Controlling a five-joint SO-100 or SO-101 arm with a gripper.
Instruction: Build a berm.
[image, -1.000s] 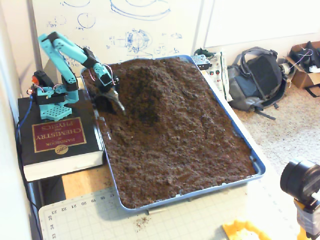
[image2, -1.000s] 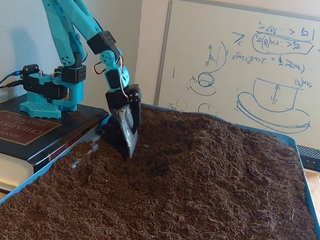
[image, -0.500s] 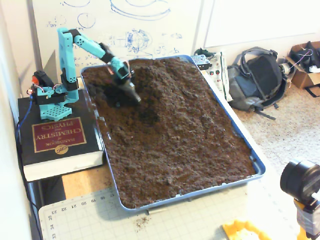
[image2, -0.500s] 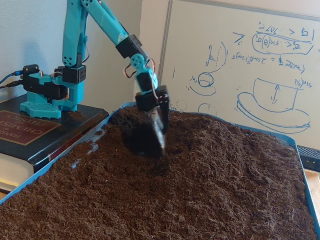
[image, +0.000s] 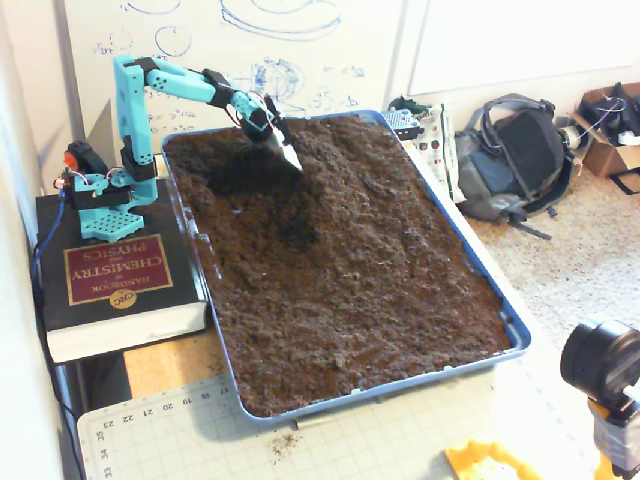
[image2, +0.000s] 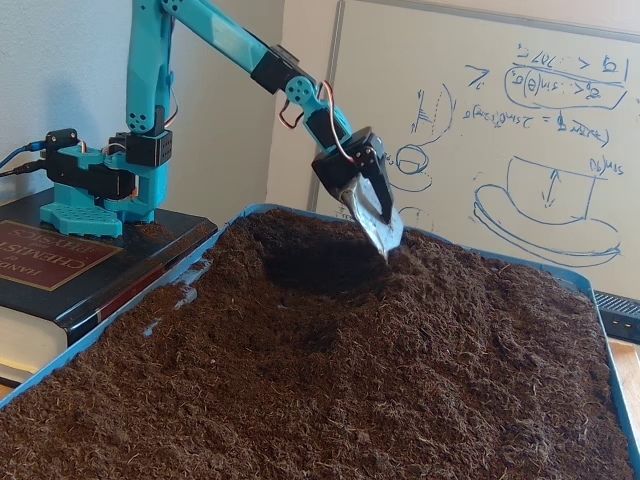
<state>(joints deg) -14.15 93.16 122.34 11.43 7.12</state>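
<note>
Whiteboard (image2: 480, 130) backs tray (image: 500, 300); hand (image2: 385, 235) at berm (image2: 440, 280), away from book (image: 110, 280).

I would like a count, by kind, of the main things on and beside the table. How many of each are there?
Robot arm: 1
Blue tray of soil: 1
Berm: 1
Book under the arm's base: 1
Backpack on the floor: 1
Whiteboard with drawings: 1
Total: 6
</note>
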